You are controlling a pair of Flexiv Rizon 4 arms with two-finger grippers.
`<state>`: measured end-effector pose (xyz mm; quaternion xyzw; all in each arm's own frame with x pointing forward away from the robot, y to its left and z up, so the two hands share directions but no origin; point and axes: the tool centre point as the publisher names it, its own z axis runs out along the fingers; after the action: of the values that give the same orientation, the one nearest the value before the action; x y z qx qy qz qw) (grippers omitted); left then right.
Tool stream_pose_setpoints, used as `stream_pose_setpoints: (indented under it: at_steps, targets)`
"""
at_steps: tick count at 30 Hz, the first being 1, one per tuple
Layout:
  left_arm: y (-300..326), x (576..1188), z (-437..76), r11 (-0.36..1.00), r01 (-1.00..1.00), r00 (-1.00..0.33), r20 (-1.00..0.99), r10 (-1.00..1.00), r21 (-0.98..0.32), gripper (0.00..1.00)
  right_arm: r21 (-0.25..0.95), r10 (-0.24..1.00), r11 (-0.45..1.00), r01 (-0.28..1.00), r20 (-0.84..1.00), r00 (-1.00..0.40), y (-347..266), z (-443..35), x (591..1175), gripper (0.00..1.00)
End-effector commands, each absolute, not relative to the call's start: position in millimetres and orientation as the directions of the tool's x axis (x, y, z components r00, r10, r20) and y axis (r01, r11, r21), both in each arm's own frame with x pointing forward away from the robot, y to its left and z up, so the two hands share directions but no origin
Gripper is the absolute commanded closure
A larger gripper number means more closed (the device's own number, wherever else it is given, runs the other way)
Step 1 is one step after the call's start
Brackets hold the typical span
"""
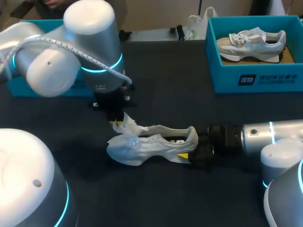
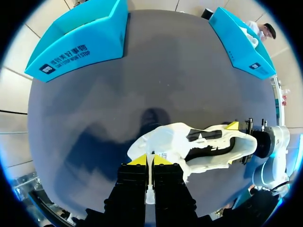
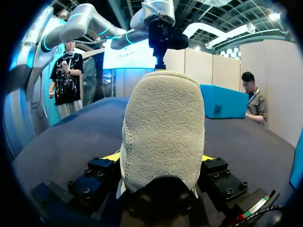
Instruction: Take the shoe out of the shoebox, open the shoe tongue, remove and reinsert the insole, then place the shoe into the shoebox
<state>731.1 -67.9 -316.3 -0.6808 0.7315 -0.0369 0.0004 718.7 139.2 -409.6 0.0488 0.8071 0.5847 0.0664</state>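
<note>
white shoe [image 1: 151, 144], taken out of the shoebox [image 1: 255, 78], is clamped at the heel [image 3: 163, 127] by the right gripper [image 1: 190, 150], its tongue [image 1: 129, 126] pinched by the left gripper [image 2: 150, 160]; insole steps are judged pending.

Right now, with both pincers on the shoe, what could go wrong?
1. The left pincer pinches only a thin white flap of the shoe, probably its tongue. A harder pull could slip it out or tear it.
2. The right pincer clamps just the heel end, so opposing pulls might twist the shoe or drag it loose across the table.
</note>
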Motion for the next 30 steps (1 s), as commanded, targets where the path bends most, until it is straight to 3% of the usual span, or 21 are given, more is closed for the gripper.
stream_pose_setpoints:
  at_steps: [1,5,7,10,15,17,23,30]
  targets:
    - [-60,734,-330,0.08,-0.995,-0.087,0.144,-0.986,-0.051,1.0,0.949,0.157,0.315,0.002,-0.05,-0.986,139,-409,718,1.0]
    - [-54,738,-340,0.083,-0.996,-0.088,0.117,-0.989,-0.04,1.0,0.949,0.157,0.315,0.002,-0.05,-0.986,139,-409,718,1.0]
    - [-51,740,-345,0.081,-0.996,-0.085,0.099,-0.991,-0.036,0.91,0.949,0.157,0.315,0.002,-0.05,-0.986,139,-409,718,1.0]
    - [-46,740,-351,0.08,-0.996,-0.082,0.079,-0.994,-0.027,0.88,0.949,0.157,0.315,0.002,-0.05,-0.986,139,-409,718,1.0]
    - [-39,742,-356,0.075,-0.997,-0.076,0.046,-0.996,-0.029,0.62,0.949,0.157,0.315,0.002,-0.05,-0.986,139,-409,718,1.0]
    - [-35,744,-355,0.07,-0.997,-0.071,0.043,-0.997,-0.025,0.58,0.949,0.157,0.315,0.002,-0.05,-0.986,139,-409,718,1.0]
    - [-20,754,-330,0.058,-0.998,-0.059,0.06,-0.996,-0.019,0.44,0.949,0.157,0.315,0.002,-0.05,-0.986,139,-409,718,1.0]
    - [-20,775,-287,0.069,-0.998,-0.068,0.098,-0.993,0.008,0.36,0.949,0.157,0.315,0.002,-0.05,-0.986,139,-409,718,1.0]
